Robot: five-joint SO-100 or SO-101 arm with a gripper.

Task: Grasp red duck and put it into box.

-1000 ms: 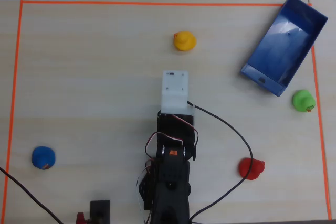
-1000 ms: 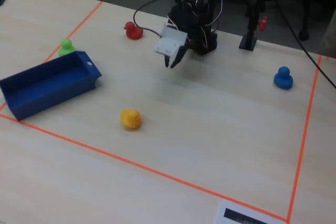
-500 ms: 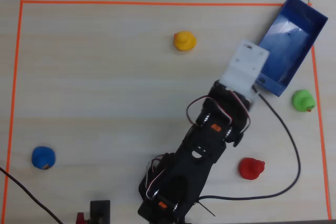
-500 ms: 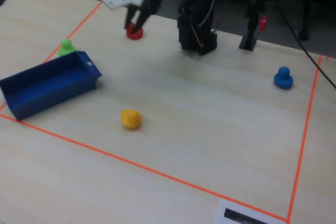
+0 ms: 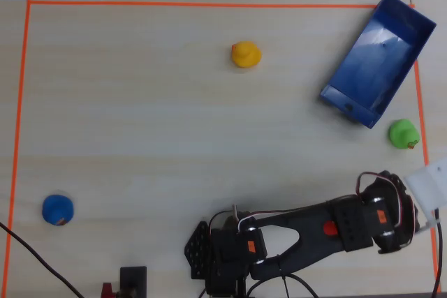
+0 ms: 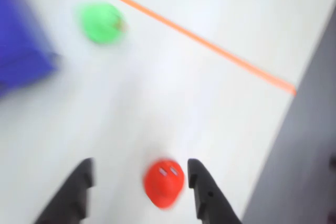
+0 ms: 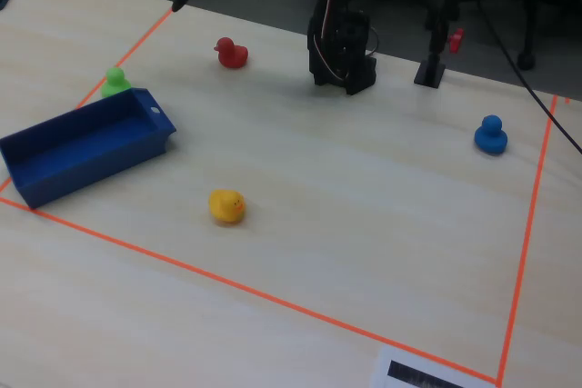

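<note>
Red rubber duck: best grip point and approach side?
Grip the small red rubber duck across its rounded body, below the smaller head, coming down from above. It sits upright on bare table with clear space either side, and the wrist view shows it still well below the open gripper fingers, not yet touched.

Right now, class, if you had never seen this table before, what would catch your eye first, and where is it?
The bright ducks scattered inside the orange tape border stand out: the red duck at the far side in the fixed view, with the yellow duck, green duck and blue duck spread around. The box, blue and empty, lies beside the green duck. In the wrist view the gripper hangs open above the red duck.
</note>
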